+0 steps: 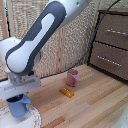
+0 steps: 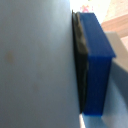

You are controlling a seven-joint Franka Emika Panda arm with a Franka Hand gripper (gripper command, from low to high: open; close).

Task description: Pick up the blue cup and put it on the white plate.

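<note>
The blue cup hangs at the exterior view's lower left, directly over the white plate. Whether its base touches the plate I cannot tell. My gripper comes down from above and is shut on the cup's rim. In the wrist view the cup's pale blue wall fills most of the picture. A dark blue finger with a black pad presses flat against that wall. The other finger is hidden behind the wall. Only part of the plate shows at the frame's corner.
A pink mug stands on the wooden table toward the middle. A small yellow-orange block lies in front of it. A brown dresser stands at the exterior view's right, with a wicker screen behind the arm.
</note>
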